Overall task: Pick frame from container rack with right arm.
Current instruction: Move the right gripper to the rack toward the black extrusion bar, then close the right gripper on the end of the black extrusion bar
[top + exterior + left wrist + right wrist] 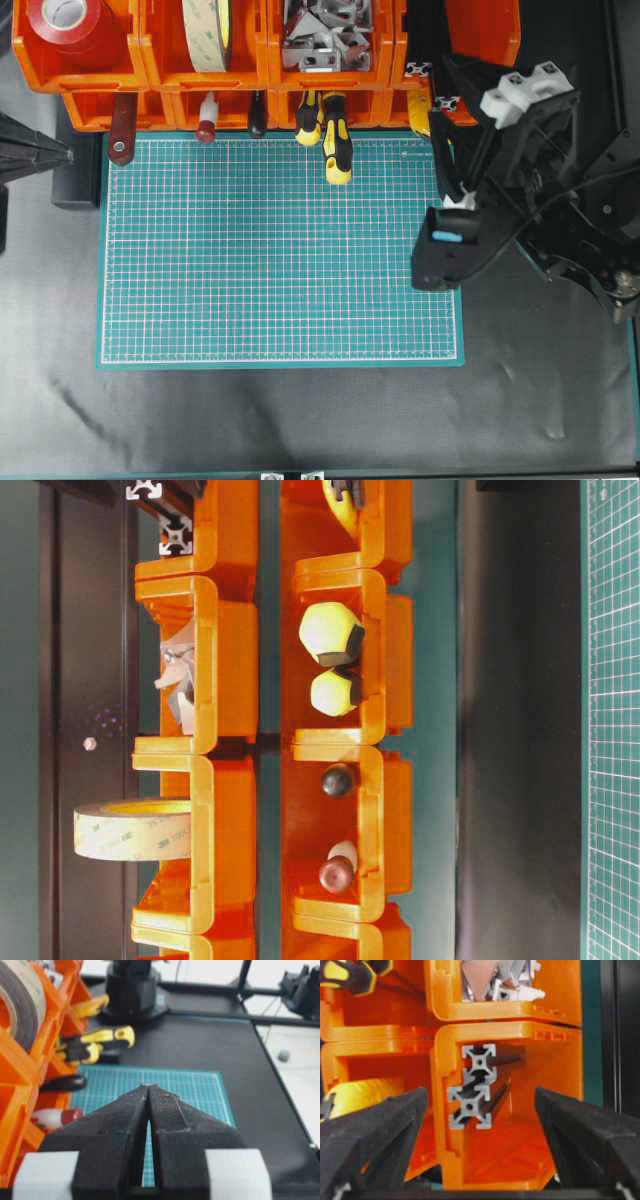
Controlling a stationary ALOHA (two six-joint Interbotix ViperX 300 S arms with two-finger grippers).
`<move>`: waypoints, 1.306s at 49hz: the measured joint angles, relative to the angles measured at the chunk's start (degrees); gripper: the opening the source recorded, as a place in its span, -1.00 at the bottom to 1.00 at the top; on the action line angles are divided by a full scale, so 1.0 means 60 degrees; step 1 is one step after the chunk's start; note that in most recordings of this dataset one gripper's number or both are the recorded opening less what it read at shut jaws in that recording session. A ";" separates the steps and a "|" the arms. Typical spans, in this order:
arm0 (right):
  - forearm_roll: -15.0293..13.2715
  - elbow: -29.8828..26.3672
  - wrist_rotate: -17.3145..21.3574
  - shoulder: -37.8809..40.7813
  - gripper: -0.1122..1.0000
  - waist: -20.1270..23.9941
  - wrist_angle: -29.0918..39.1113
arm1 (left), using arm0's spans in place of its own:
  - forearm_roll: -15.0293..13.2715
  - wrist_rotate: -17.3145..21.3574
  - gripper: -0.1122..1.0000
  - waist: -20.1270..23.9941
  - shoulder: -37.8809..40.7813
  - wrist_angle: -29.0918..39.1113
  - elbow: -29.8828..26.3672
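Two frames lie stacked in the right-hand upper bin of the orange container rack point(520, 1030), pale cut ends facing out. In the right wrist view the upper frame point(479, 1062) sits over the lower frame point(470, 1107). Both ends also show from table level point(175, 535) and from overhead point(418, 70). My right gripper point(480, 1097) is open just in front of that bin, its fingers wide on either side of the frame ends, touching nothing. Overhead, the right gripper point(438, 120) points at the rack point(265, 75). The left gripper point(148, 1085) is shut and empty at the mat's left.
Yellow-and-black screwdrivers point(337, 150) stick out of the lower row over the green mat point(280, 260). Other bins hold red tape point(70, 30), a tape roll point(205, 35) and metal brackets point(325, 40). A yellow handle point(365, 1095) lies in the bin beside the frames.
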 measured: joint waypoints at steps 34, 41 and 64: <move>0.0117 -0.0132 0.0029 0.0381 -0.34 -0.0015 0.0044 | 0.0000 0.0000 -0.79 0.0088 -0.0396 0.0278 -0.0073; 0.0146 -0.0322 0.0015 0.0527 -0.34 0.0015 0.0352 | 0.0000 0.0000 -0.79 0.0088 -0.0396 0.0264 -0.0073; -0.0688 -0.1143 -0.0996 0.0571 -0.34 0.1069 0.1860 | 0.0000 0.0000 -0.79 0.0103 -0.0410 0.0278 -0.0073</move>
